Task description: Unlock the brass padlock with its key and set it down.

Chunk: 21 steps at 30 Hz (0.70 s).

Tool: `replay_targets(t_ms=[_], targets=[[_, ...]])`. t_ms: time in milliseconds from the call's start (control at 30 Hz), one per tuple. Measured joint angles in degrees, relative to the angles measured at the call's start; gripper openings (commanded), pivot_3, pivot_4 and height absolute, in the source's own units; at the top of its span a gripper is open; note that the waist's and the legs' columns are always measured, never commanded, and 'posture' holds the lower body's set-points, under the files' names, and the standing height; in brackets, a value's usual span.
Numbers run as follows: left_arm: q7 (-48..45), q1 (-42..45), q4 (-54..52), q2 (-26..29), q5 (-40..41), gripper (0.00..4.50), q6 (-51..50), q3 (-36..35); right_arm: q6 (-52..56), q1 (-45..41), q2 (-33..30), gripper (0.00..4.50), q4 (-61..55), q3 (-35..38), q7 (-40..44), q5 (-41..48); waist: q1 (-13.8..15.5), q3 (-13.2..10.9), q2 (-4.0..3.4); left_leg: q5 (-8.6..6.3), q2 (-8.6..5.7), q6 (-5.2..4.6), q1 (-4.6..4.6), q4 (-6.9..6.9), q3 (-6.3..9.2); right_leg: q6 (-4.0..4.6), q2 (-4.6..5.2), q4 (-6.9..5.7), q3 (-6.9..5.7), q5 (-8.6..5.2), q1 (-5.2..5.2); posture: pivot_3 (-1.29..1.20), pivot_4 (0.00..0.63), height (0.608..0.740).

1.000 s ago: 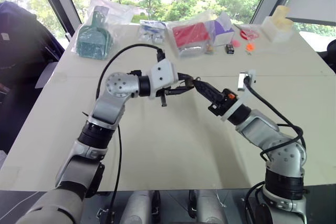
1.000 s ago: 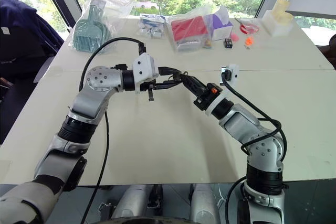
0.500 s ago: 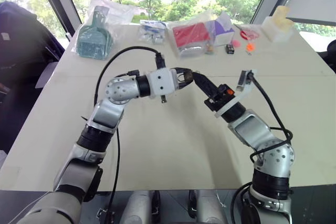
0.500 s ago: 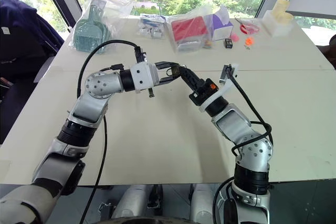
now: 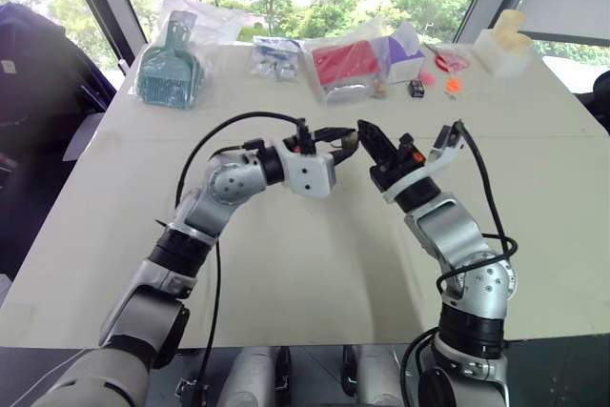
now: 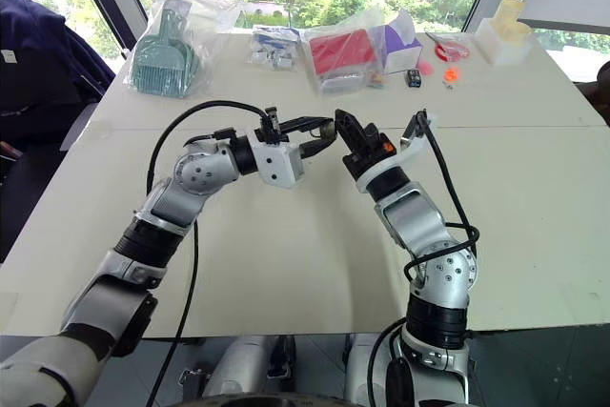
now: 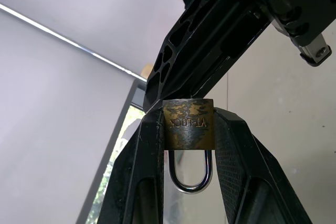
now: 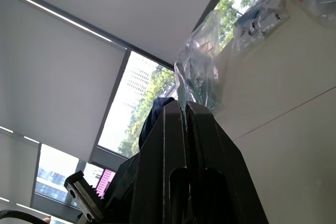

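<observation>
The bench (image 5: 315,274) spans the whole middle of the head views, pale and bare around the arms. Along its far edge, in the upper part of the frame, lie a teal scoop in a clear bag (image 5: 170,71) at upper left, a small bag of parts (image 5: 276,54) beside it, a red pack in plastic (image 5: 345,66) at upper centre, a purple-and-white box (image 5: 405,54) next to that, small orange and pink bits (image 5: 450,78) further right, and a cream block (image 5: 505,43) at upper right.

Both arms reach in toward the frame's centre, above the bench. The left gripper (image 5: 345,137) comes in from the left and points right; the right gripper (image 5: 367,131) rises from lower right, angled up and to the left. Their tips stand just beside each other at centre; whether they touch cannot be told.

In the left wrist view, the left gripper (image 7: 189,129) pinches the padlock (image 7: 189,125) by its brass body between both fingers, the silvery shackle (image 7: 191,172) hanging toward the wrist and closed. The right gripper's black fingers (image 7: 210,40) loom just past the padlock.

In the right wrist view, the right gripper (image 8: 185,111) has its fingers pressed together, with nothing visible between them.
</observation>
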State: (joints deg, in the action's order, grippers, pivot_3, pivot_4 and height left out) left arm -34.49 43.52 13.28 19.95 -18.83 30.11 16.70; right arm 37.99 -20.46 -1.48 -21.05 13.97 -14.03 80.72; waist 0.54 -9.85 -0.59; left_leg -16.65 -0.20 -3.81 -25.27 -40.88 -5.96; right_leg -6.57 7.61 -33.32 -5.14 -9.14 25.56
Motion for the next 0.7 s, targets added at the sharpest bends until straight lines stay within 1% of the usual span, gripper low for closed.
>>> replay_targets(t_ms=[267,367,433,533,567,600,667,700], targets=[[7.0,3.0,3.8,0.3,-5.6,0.75,5.3,0.0,-2.0,-1.9,-0.1,0.04,0.1,0.1,-3.0,4.1,0.0,0.0,0.00,-0.02,0.00,-0.04,0.00,0.01,-0.01,-0.02,0.00,-0.01,0.00,0.01,0.00,0.00,0.150,0.735],[6.8,3.7,4.5,0.2,-4.8,0.75,5.1,0.0,-2.7,-2.2,-0.2,0.04,0.0,-0.1,-3.1,4.4,0.0,0.0,0.00,-0.02,0.00,-0.04,0.00,0.01,-0.02,-0.02,0.00,-0.01,0.00,0.01,0.00,0.00,0.150,0.735],[4.2,3.8,4.6,-0.1,-1.4,0.75,3.1,0.0,-3.2,-1.6,-1.1,0.04,0.0,-0.6,-1.2,3.2,0.0,0.0,0.00,-0.02,0.00,-0.04,0.00,0.01,-0.03,-0.02,0.00,0.00,0.00,0.01,0.00,0.00,0.150,0.735],[-0.3,3.8,4.7,-0.3,4.4,0.75,-1.5,-0.2,-3.5,-0.1,-4.8,0.92,-0.4,-0.7,3.2,0.2,0.0,0.0,0.00,-0.02,0.00,-0.05,-0.01,0.00,-0.03,-0.03,0.01,0.01,0.00,0.01,-0.01,0.00,0.150,0.735],[-1.2,3.8,4.8,-0.2,5.8,0.75,-2.4,-0.5,-3.5,0.4,-5.9,1.46,-0.4,-0.2,4.4,-0.1,0.0,0.0,0.00,-0.03,0.00,-0.06,-0.01,0.00,-0.03,-0.03,0.01,0.01,0.00,0.01,-0.01,0.00,0.150,0.735],[-1.9,4.0,4.9,0.1,6.8,0.75,-3.1,-0.7,-3.5,0.6,-7.4,1.90,-0.5,-0.1,5.8,-0.6,-0.1,0.0,0.00,-0.04,0.00,-0.07,-0.01,0.00,-0.03,-0.03,0.00,0.01,0.00,0.00,-0.01,0.00,0.150,0.735],[-3.0,4.8,5.5,0.4,8.2,0.75,-3.6,-0.8,-2.5,0.5,-12.1,3.06,-0.8,-0.2,9.0,-2.1,0.0,0.0,-0.01,-0.16,0.00,-0.28,0.00,0.00,-0.03,-0.03,0.01,0.01,0.00,0.00,-0.01,0.00,0.150,0.735],[-3.3,5.0,5.9,0.5,8.4,0.75,-3.6,-0.8,-2.0,0.5,-13.8,3.50,-1.1,-0.1,10.3,-2.7,0.0,0.0,0.00,-0.17,0.00,-0.30,0.00,0.00,-0.03,-0.03,0.01,0.01,0.00,0.00,-0.01,0.00,0.150,0.735]])
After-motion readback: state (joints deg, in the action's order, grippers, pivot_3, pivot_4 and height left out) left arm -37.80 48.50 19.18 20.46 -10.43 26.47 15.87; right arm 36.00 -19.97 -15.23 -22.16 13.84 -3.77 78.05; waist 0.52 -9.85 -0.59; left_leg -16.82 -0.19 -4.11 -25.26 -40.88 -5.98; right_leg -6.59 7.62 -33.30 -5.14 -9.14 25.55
